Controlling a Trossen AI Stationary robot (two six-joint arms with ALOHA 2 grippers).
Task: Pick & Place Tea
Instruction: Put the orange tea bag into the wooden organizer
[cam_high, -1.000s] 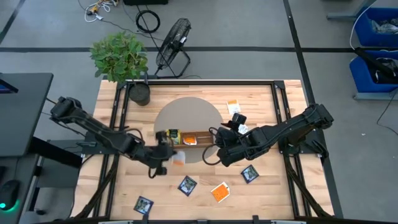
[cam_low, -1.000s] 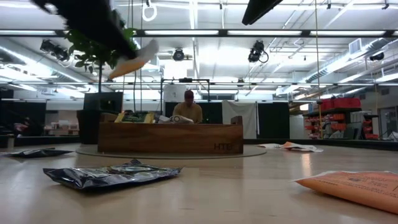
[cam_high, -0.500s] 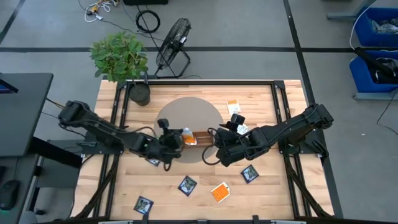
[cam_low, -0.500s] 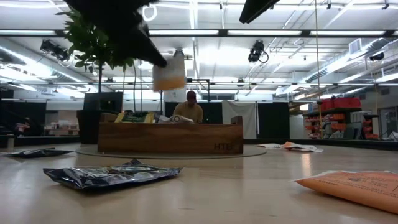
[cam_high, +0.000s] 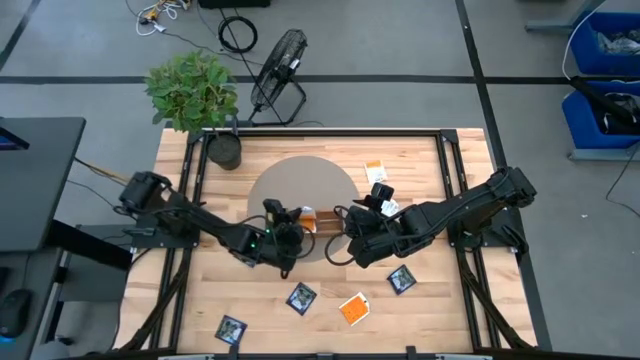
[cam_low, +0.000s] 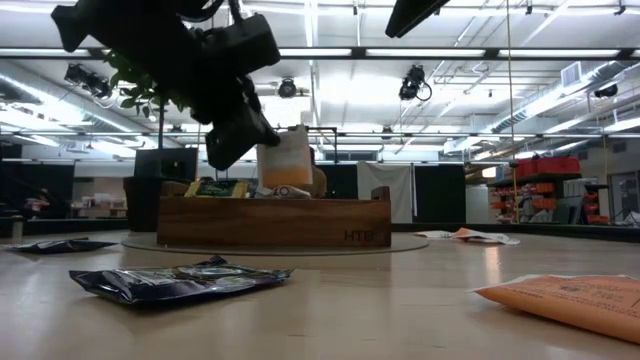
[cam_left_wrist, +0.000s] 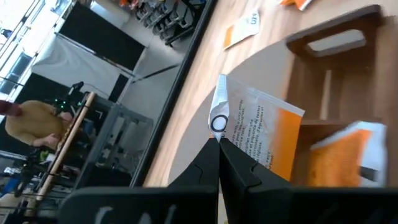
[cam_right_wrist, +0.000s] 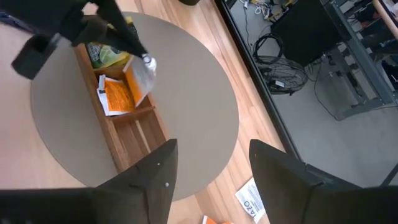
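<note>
1. The left gripper is clamped on an orange-and-white tea sachet and holds it upright over the wooden tray.
2. The tray sits on a round grey mat. One compartment holds an orange sachet; the next holds a yellow-green sachet.
3. The right gripper hangs beside the tray with its fingers apart, holding nothing.
4. Further sachets lie loose on the table: dark navy ones and an orange one.

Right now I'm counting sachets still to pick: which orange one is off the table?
The orange sachet pinched in the left end effector, hanging above the tray; the others lie flat.
</note>
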